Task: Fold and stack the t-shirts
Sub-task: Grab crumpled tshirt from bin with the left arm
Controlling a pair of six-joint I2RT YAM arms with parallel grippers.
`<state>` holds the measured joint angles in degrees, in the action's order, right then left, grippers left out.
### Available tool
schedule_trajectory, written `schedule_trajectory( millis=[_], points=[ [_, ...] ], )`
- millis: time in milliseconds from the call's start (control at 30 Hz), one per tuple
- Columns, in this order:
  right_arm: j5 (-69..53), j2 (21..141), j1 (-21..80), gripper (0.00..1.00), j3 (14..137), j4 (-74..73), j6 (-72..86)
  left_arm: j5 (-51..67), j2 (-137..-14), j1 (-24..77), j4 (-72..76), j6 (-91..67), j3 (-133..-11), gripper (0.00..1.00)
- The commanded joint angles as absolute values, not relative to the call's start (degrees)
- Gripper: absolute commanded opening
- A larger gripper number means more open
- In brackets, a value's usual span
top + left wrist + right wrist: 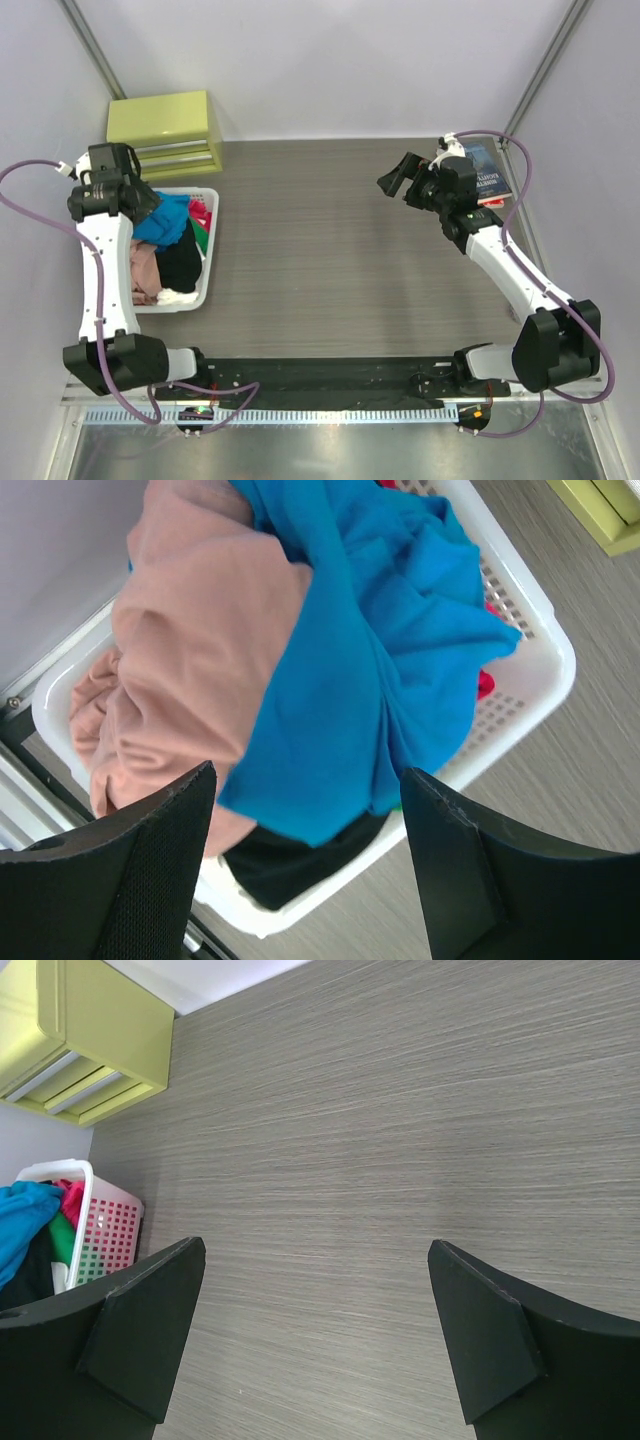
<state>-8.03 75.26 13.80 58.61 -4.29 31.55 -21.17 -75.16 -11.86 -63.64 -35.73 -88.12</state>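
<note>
One basket (212, 250) held shirts (170, 255) of six colours. The left gripper (307, 775) gaped over the blue shirt (380, 660); the right gripper (315, 1250) gaped wide, empty.

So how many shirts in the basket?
6 by colour: blue on top, pink left, black middle, red and green along the basket's right wall, white at the near end. More may be hidden.
</note>
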Motion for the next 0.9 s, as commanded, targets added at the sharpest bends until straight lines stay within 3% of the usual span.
schedule_trajectory(
  millis=[0,167,333,633,733,867],
  points=[
    [-7.03,74.88,13.97,1.00,60.64,-1.67,29.97,-16.11,-74.44,-17.39,-58.10,-32.09,-87.28,0.74],
    [-6.33,75.23,13.97,1.00,60.56,-2.55,29.71,-6.34,-76.29,-23.11,-57.39,-29.10,-85.52,0.64],
    [-6.07,76.02,13.89,1.00,60.47,-2.64,29.62,4.37,-75.41,-25.49,-53.54,-25.32,-83.59,0.63],
    [-6.50,78.92,13.97,1.00,61.43,-1.93,30.06,5.98,-79.18,-25.49,-51.42,-26.72,-82.53,0.57],
    [-6.77,79.54,13.97,1.00,62.57,-2.81,29.97,6.41,-79.89,-25.40,-50.80,-27.25,-83.49,0.39],
    [-6.24,80.33,13.97,1.00,63.02,-3.60,29.36,7.21,-80.33,-25.49,-51.76,-27.42,-87.09,0.08]
  ],
)
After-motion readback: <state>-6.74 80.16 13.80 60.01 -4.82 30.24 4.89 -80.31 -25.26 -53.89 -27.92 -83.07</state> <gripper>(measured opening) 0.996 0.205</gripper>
